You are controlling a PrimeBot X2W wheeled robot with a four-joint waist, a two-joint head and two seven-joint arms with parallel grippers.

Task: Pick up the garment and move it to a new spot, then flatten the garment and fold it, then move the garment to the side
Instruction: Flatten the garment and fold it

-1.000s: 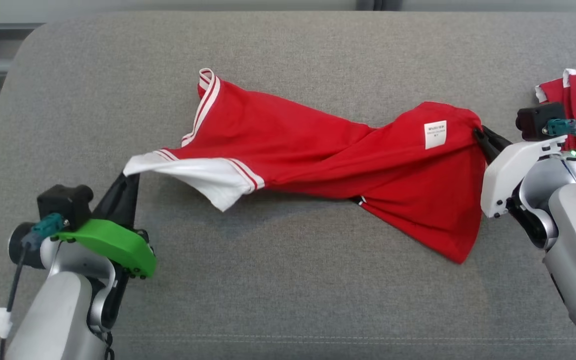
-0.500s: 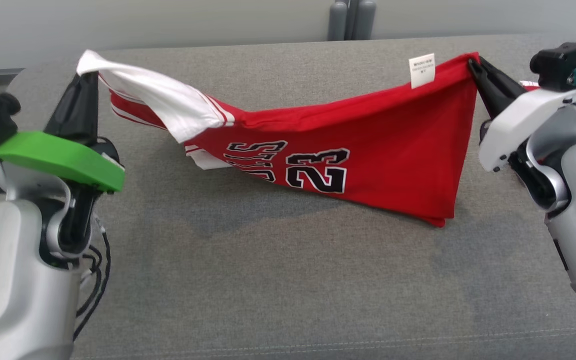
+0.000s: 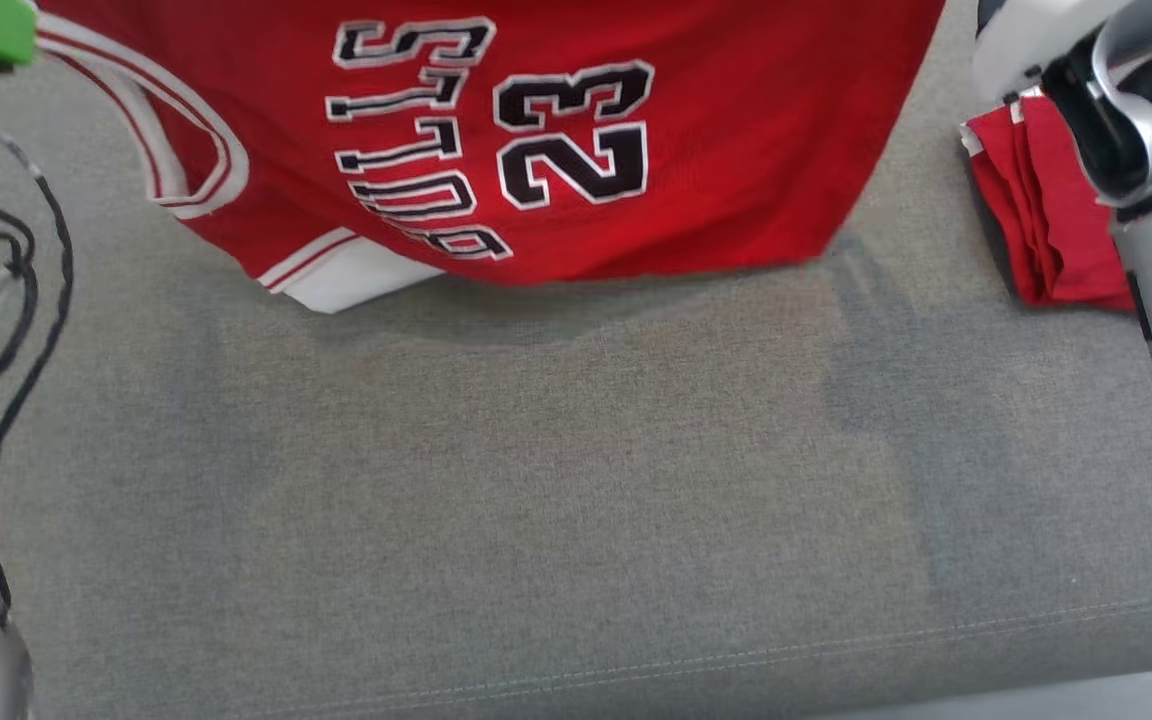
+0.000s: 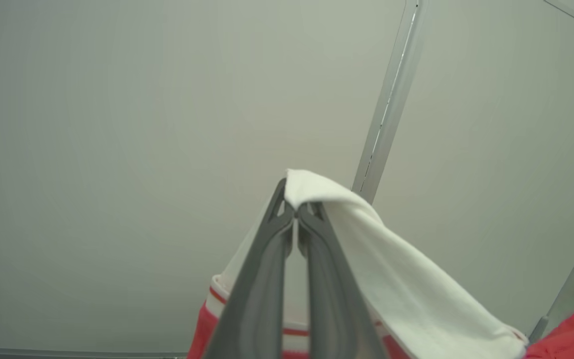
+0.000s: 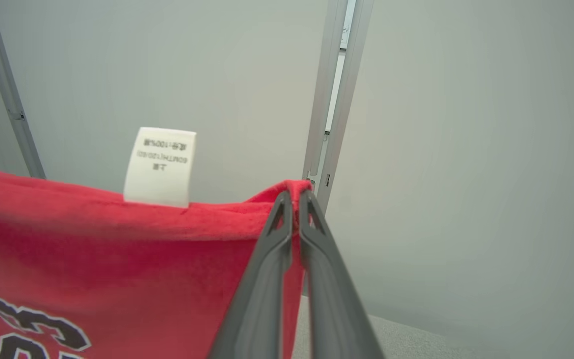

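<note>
You had the jersey [image 3: 736, 120] hanging spread above the grey cushion [image 3: 576, 480] | your left gripper [image 4: 295, 218], jaws pressed together, pinched its white trim | your right gripper [image 5: 294, 207], likewise closed, pinched its red corner beside the label [image 5: 160, 167]

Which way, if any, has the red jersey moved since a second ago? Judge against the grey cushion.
Yes, upward: the red jersey lay twisted on the grey cushion; now it hangs spread.
</note>
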